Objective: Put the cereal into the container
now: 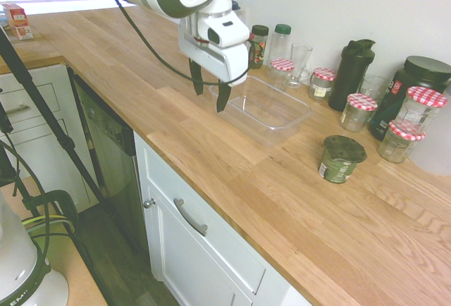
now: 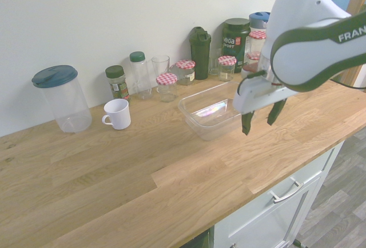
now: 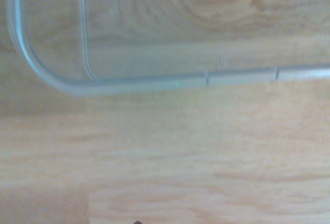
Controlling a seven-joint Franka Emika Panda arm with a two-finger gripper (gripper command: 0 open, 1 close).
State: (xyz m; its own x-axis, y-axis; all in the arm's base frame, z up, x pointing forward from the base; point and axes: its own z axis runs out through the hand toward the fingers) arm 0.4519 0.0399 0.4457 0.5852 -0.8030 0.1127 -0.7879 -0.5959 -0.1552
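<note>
Evidently, container (image 2: 197, 123) (clear plastic) sits empty.

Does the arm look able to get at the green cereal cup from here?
Probably yes: the end effector is open and empty, and the cup stands apart, forward of the jars, nothing over it.

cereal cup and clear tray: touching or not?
Apart. The first exterior view shows the cereal cup standing on the counter, with bare wood between it and the near end of the clear tray.
</note>
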